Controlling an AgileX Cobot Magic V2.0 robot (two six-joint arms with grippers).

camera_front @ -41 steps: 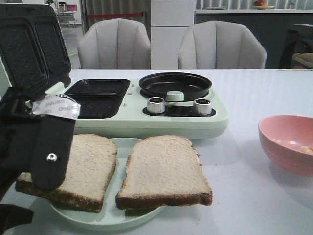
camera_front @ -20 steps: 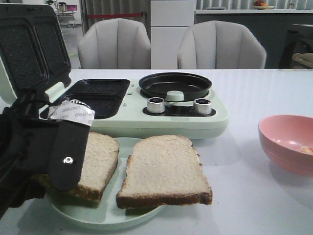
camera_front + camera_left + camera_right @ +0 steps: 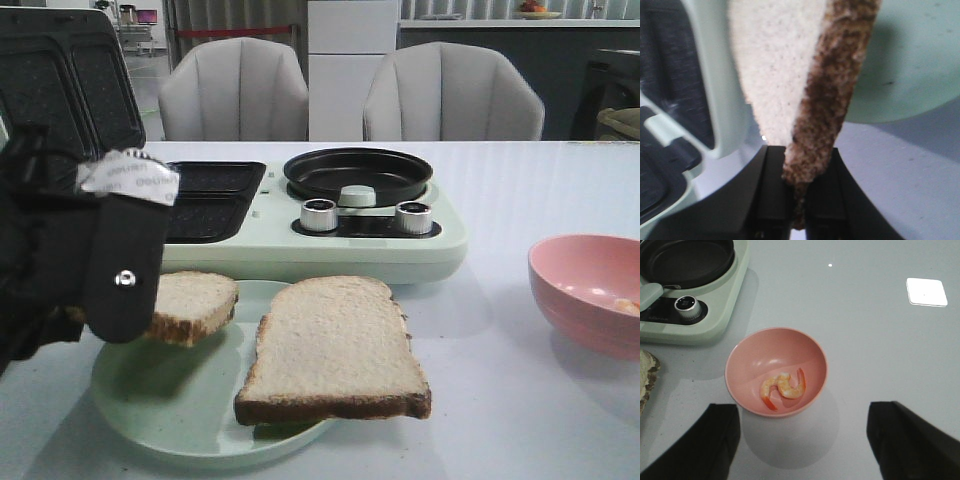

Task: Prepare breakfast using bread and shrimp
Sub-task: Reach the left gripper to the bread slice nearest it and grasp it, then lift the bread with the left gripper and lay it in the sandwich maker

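The left gripper (image 3: 796, 202) pinches 1 bread slice (image 3: 190, 305) by its crust above the plate (image 3: 180, 420), where the other slice (image 3: 335, 350) lies. The right gripper (image 3: 802, 440), spread wide, hangs short of the pink bowl (image 3: 740, 365) holding the shrimp (image 3: 782, 388).

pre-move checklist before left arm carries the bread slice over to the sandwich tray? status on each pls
1. Left gripper shut on the held slice at its crust edge: ok.
2. Held slice lifted off the plate: ok.
3. Sandwich maker lid open: ok.
4. Sandwich tray wells free of food: ok where seen; the arm hides part.
5. Second slice flat on the plate, apart from the held one: ok.
6. Right gripper open short of the pink bowl holding shrimp, away from the path: ok.
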